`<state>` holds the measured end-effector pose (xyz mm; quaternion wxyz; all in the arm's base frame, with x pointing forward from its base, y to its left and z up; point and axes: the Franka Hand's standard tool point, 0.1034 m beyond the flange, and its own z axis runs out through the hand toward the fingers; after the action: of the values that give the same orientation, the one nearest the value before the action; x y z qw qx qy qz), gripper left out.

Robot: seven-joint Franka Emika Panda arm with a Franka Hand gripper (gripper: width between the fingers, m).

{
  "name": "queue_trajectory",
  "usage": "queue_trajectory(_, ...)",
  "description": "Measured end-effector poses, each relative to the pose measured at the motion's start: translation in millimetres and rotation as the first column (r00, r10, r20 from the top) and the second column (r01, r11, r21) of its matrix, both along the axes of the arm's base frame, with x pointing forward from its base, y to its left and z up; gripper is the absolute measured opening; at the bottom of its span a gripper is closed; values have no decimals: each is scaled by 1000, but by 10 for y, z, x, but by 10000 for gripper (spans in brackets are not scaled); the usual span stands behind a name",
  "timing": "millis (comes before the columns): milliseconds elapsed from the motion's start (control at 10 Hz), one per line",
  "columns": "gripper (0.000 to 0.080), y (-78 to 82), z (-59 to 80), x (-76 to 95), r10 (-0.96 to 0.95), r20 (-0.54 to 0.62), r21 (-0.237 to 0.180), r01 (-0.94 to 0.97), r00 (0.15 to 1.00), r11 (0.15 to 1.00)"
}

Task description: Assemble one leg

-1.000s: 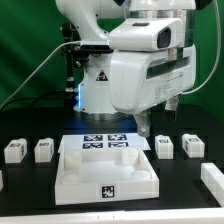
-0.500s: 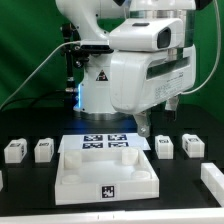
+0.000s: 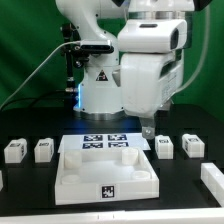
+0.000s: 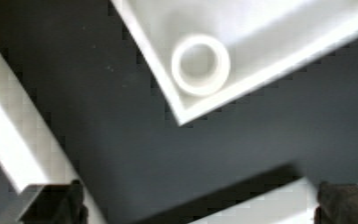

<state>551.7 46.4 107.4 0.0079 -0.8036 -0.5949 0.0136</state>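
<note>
Four small white legs with marker tags stand on the black table: two at the exterior view's left (image 3: 14, 150) (image 3: 43, 150) and two at its right (image 3: 165, 146) (image 3: 193, 146). The large white tray-like piece (image 3: 108, 172) lies in the middle front. My gripper (image 3: 149, 127) hangs above the table to the right of that piece in the exterior view, apart from every leg. In the wrist view my gripper (image 4: 197, 205) is open and empty, its dark fingertips (image 4: 51, 205) wide apart. A corner of the tray-like piece with a round socket (image 4: 199, 62) shows there. No leg shows in the wrist view.
The marker board (image 3: 108, 143) lies behind the tray-like piece, in front of the robot base (image 3: 100, 95). More white parts sit at the right edge (image 3: 212, 180) and the left edge (image 3: 2, 180). Cables hang at the back left.
The arm's hand has turned a little, and the gripper still hangs to the right of the tray-like piece in the exterior view. The parts on the table have not moved.
</note>
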Motion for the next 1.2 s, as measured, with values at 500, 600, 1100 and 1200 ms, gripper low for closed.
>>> queue_trajectory(500, 650, -370, -230, -473, 527, -29, 26, -526, 850, 850)
queue_trajectory(600, 650, -373, -233, -475, 522, -30, 26, -521, 853, 853)
queue_trajectory(1100, 650, -599, -789, -1228, 398, -109, 86, -390, 911, 917)
queue_trajectory(1200, 650, -685, -865, -1298, 399, -117, 96, -389, 910, 916)
